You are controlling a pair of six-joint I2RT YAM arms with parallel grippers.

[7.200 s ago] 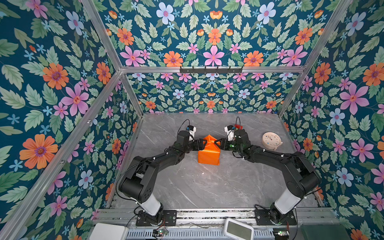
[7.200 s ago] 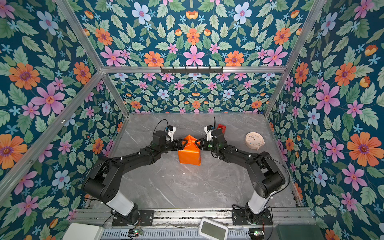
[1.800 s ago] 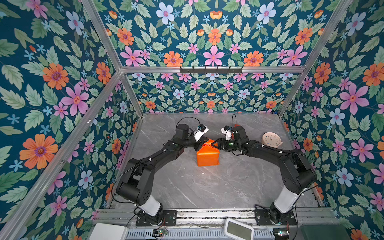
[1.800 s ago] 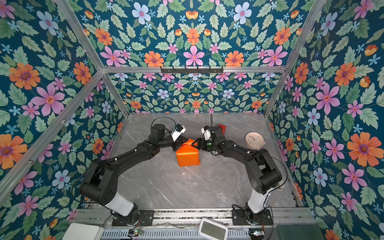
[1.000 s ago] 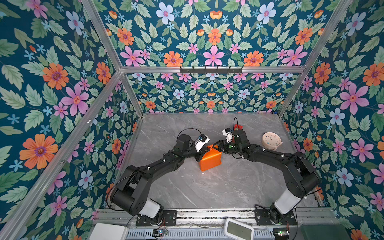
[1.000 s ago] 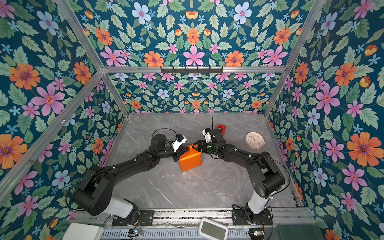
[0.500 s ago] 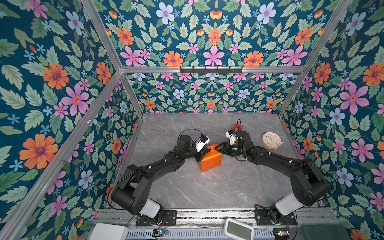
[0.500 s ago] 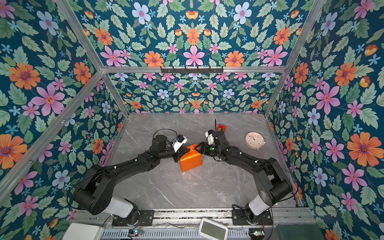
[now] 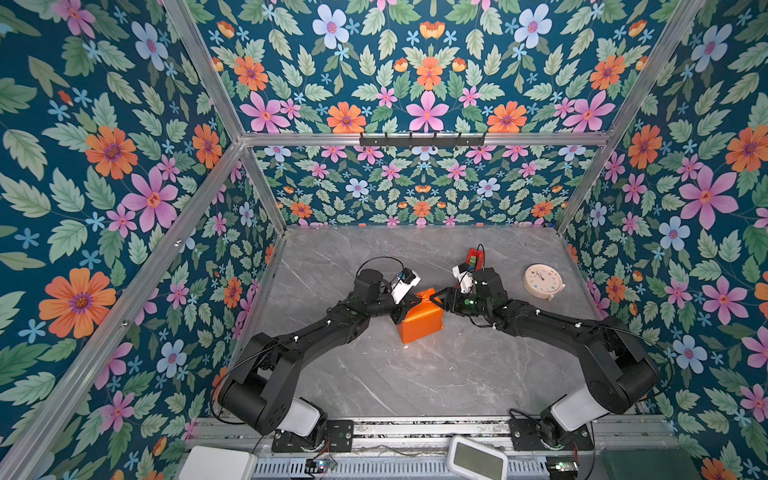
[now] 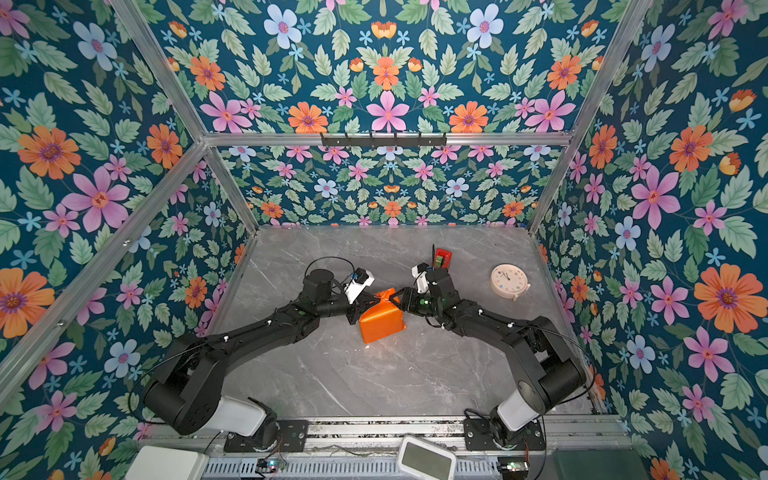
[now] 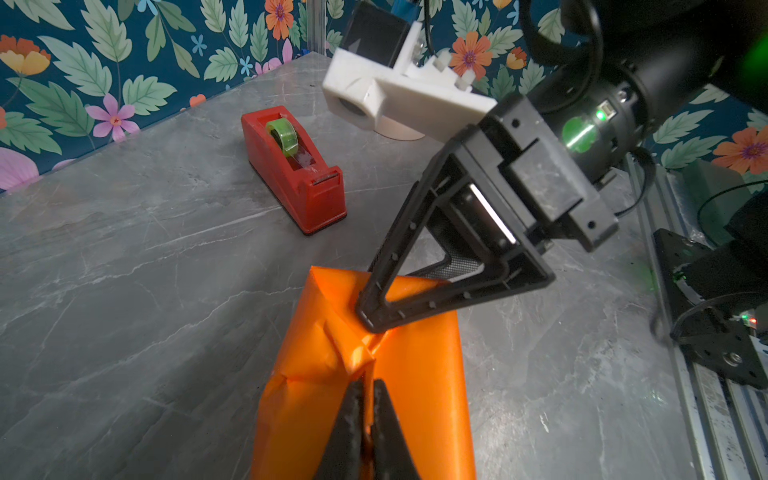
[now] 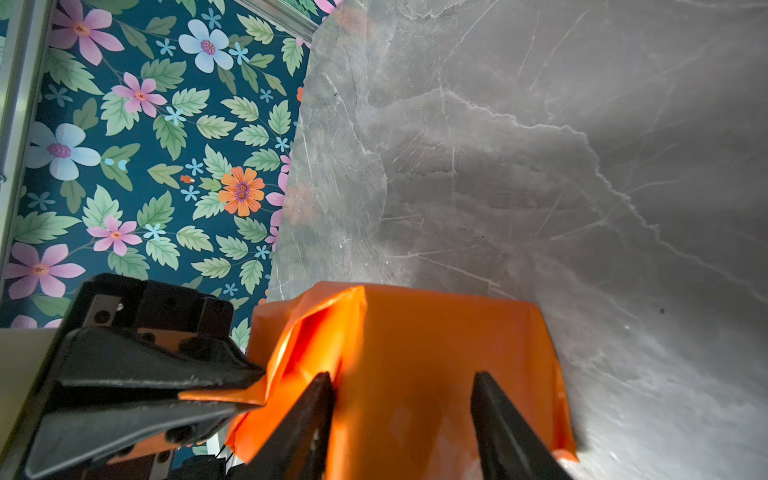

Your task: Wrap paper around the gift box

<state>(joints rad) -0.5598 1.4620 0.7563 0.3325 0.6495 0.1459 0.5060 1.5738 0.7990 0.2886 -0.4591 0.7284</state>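
The gift box itself is not seen. It is judged to lie under the paper, which is folded orange side out into a bundle on the middle of the table.

At the bundle's far side a loose flap is pinched by the left gripper, whose jaws are shut on a fold of the paper. The right gripper is set astride the same end with its jaws apart. Paper lies between them, but no firm grip is shown.

The step in hand is judged to be the closing of this end flap. It would be done well if the pinched fold were drawn taut and low against the box's end, and the creases pressed flat by the right gripper before anything is let go. A hard pull should be avoided, since the thin sheet could tear or the light bundle be dragged. Tape would probably be needed afterwards.

Counted:
- one wrapped bundle, made of one sheet
- two grippers
- beyond them, one red tape dispenser
- well apart to the right, one round clock
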